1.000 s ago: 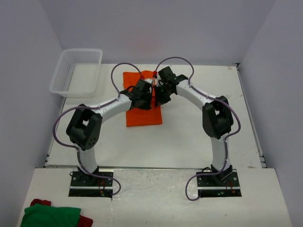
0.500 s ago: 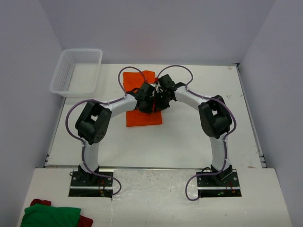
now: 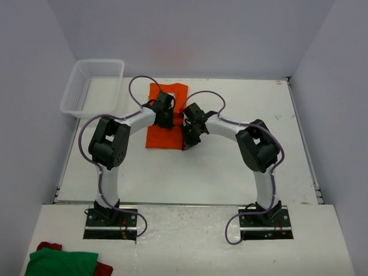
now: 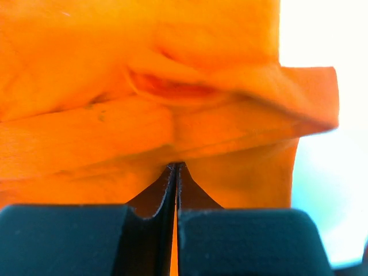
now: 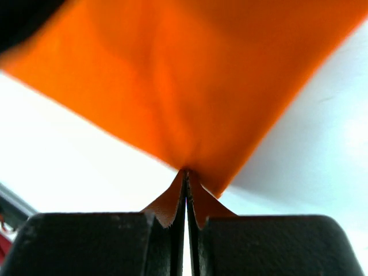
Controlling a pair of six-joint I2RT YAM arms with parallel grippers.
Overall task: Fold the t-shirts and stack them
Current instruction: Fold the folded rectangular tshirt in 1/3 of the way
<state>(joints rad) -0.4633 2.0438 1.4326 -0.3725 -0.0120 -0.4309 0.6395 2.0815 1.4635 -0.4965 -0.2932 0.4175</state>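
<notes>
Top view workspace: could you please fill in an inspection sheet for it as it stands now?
Surface: white table, no spills seen.
Job's things: orange t-shirt, partly folded, lying towards the far side of the table.
Clutter: white basket at the far-left corner; green cloth over red cloth on the near ledge.
Grippers: left gripper and right gripper both shut, pinching the t-shirt's fabric.
Cables: purple cables looped along both arms, no snag seen.
Surroundings: plain walls; nothing else seen.
</notes>
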